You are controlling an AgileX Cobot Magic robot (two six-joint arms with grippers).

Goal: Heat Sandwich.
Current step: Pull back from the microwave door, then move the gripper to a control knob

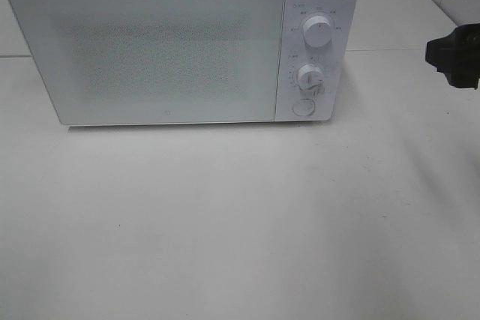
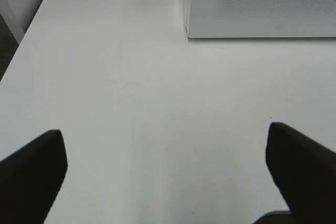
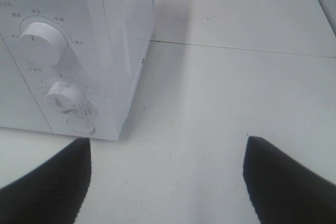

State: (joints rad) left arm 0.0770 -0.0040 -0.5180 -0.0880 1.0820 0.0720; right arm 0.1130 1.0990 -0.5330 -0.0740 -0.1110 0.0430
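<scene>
Showing in none of the 3 views, the sandwich may sit inside the shut microwave point(image 1: 150, 50) or somewhere out of sight, so heating progress cannot be judged. Both the left gripper point(image 2: 165, 132) and the right gripper point(image 3: 168, 141) hang spread, holding nothing.

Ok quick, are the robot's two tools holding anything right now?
The left tool is open, holding nothing.
The right tool is open, holding nothing.

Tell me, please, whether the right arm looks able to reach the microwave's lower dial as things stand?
Probably yes. The right arm hangs beside the microwave at its control end, jaws open and empty, with only bare table between them and the lower dial.
</scene>
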